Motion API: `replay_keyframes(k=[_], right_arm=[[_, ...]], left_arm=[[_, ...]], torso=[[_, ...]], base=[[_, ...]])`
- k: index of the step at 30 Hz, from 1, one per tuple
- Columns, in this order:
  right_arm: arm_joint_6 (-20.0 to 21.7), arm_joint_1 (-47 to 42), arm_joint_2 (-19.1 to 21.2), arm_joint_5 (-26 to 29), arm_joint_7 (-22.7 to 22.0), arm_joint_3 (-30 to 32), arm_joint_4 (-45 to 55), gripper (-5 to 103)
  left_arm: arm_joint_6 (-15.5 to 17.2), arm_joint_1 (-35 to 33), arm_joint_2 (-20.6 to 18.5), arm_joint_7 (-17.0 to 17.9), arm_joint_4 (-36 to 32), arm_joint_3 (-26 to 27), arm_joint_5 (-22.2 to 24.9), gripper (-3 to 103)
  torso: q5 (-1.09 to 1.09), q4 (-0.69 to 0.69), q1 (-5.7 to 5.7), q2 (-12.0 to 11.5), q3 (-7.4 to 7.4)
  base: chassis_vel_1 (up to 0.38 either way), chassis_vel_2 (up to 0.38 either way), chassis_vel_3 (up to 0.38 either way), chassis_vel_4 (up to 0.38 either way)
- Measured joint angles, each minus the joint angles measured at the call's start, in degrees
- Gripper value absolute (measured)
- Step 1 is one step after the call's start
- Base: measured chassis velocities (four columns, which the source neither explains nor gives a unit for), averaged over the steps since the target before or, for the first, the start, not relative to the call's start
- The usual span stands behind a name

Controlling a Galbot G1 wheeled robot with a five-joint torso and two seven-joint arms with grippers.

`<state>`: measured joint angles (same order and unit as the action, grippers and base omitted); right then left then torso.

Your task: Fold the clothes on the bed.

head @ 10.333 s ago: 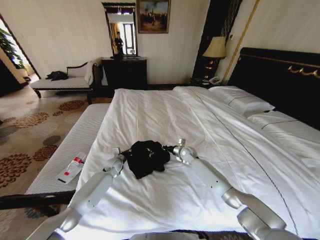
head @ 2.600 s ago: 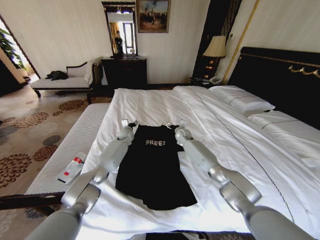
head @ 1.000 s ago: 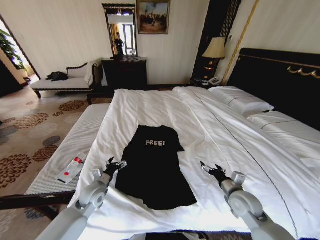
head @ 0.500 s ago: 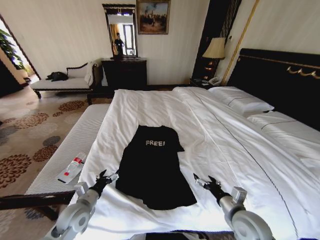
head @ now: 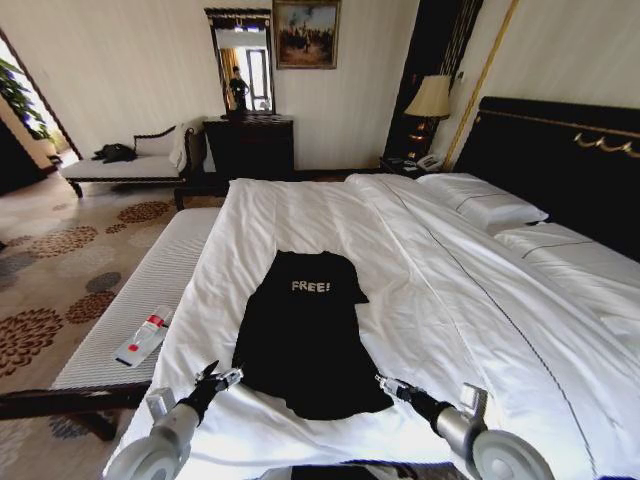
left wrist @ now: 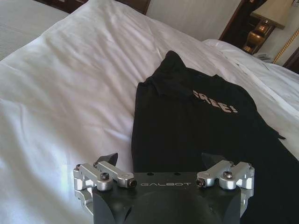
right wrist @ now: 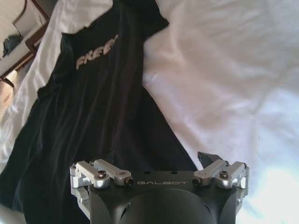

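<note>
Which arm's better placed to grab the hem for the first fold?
Probably either: the left tool and right tool, both open, flank the T-shirt hem. The left sits slightly closer to its corner.

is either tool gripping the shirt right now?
No. Both the left tool and right tool are open beside the T-shirt.

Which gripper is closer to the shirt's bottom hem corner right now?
The left gripper, open at the hem corner of the black T-shirt; the right gripper sits beside the shirt's side edge, slightly short of its corner.
</note>
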<state>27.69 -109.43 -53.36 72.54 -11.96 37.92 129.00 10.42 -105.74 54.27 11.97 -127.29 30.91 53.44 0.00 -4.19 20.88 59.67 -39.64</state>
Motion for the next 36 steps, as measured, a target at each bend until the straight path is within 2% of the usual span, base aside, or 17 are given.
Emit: replay_keyframes(k=[8, 15, 20, 22, 23, 25, 26, 29, 31, 35, 36], right_arm=[[0.9, -1.72, 0.77, 0.0, 1.33, -0.87, -2.19, 100], [1.08, -1.01, -0.26, -1.67, 1.6, -3.33, -3.22, 100], [0.75, 0.01, -0.84, -1.93, 1.51, -4.04, -3.89, 94], [0.66, 0.46, -1.09, -1.99, 1.47, -4.24, -4.05, 83], [0.66, 0.46, -1.09, -1.99, 1.47, -4.24, -4.05, 83], [0.63, 1.22, -1.3, -2.0, 1.39, -4.31, -4.43, 73], [0.63, 1.22, -1.3, -2.0, 1.39, -4.31, -4.43, 73], [0.62, 1.75, -1.37, -1.81, 1.29, -4.21, -4.61, 56], [0.51, 1.75, -1.44, -1.83, 1.32, -4.24, -4.67, 56], [-0.76, 2.08, -1.79, -3.35, 1.53, -5.32, -6.4, 35], [-0.76, 2.08, -1.79, -3.35, 1.53, -5.32, -6.4, 35]], left_arm=[[0.23, 0.09, 1.04, 0.64, -0.36, -0.64, -0.1, 100], [0.23, -0.21, 1.61, 0.91, -0.69, -0.34, -0.12, 100], [0.07, -0.67, 1.71, 0.86, -0.45, 0.17, -0.45, 100], [-0.01, -1.15, 2.23, 0.62, -0.17, 0.26, -0.61, 100], [-0.01, -1.15, 2.23, 0.62, -0.17, 0.26, -0.61, 100], [-0.16, -1.63, 2.9, 0.35, 0.08, 0.25, -0.86, 100], [-0.16, -1.63, 2.9, 0.35, 0.08, 0.25, -0.86, 100], [-0.27, -2.2, 3.43, 0.15, 0.07, 0.28, -1.0, 100], [-0.29, -2.25, 3.47, 0.16, 0.07, 0.32, -1.0, 100], [-0.4, -2.21, 3.25, 0.88, 0.0, 0.25, -0.99, 100], [-0.4, -2.21, 3.25, 0.88, 0.0, 0.25, -0.99, 100]], torso=[[0.0, -0.01, 0.0, -0.01, 0.0], [0.0, -0.01, 0.0, 0.0, 0.0], [0.0, -0.01, 0.0, -0.01, 0.0], [0.0, -0.01, 0.0, -0.01, 0.0], [0.0, -0.01, 0.0, -0.01, 0.0], [0.0, 0.0, 0.0, -0.01, 0.0], [0.0, 0.0, 0.0, -0.01, 0.0], [-0.01, 0.0, 0.01, -0.01, 0.0], [0.0, 0.0, 0.01, -0.01, 0.0], [0.0, 0.0, 0.0, -0.01, 0.0], [0.0, 0.0, 0.0, -0.01, 0.0]], base=[[0.0, 0.0, 0.0, 0.0], [0.0, 0.0, 0.0, 0.0], [0.0, 0.0, 0.0, 0.0], [0.0, 0.0, 0.0, 0.0], [0.0, 0.0, 0.0, 0.0], [0.0, 0.0, 0.0, 0.0], [0.0, 0.0, 0.0, 0.0], [0.0, 0.0, 0.0, 0.0], [0.0, 0.0, 0.0, 0.0], [0.0, 0.0, 0.0, 0.0], [0.0, 0.0, 0.0, 0.0]])
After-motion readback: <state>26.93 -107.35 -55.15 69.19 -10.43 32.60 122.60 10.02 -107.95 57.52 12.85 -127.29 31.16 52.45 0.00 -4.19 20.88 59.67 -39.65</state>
